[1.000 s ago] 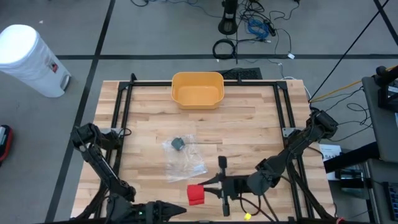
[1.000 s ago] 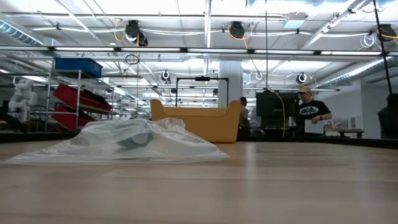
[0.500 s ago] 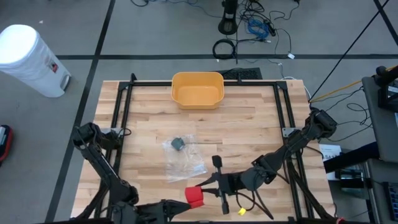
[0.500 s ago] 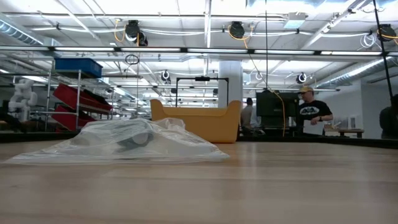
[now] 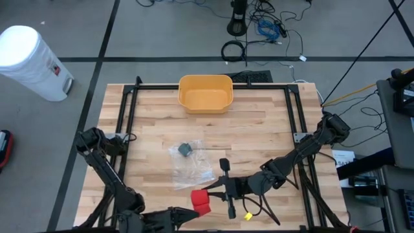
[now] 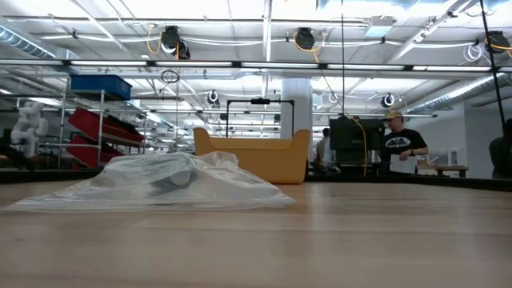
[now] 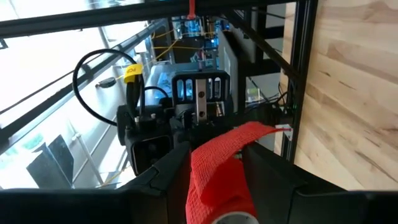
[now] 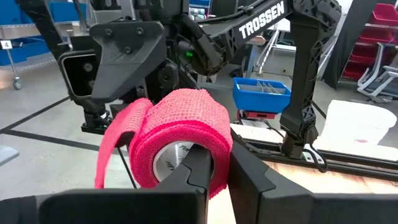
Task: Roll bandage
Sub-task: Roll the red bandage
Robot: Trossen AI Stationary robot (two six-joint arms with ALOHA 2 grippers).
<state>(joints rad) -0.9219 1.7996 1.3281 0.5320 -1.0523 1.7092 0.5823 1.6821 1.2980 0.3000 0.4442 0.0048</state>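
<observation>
Right fingers [image 8: 211, 171] pinch bandage roll [image 8: 180, 134]; left fingers [image 7: 214, 168] are part open around its tail. Risk: tail slips, wrap goes slack.

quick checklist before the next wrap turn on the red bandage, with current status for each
1. Right pincer shut on the red bandage roll: ok.
2. Left pincer around the bandage's loose end: ok; firmness of grip cannot tell.
3. Both pincers meet at the table's near edge, roll between them: ok.
4. Strip between roll and left pincer taut: cannot tell.
5. Plastic bag apart from the roll: ok.
6. Yellow bin at the far edge, out of the way: ok.
</observation>
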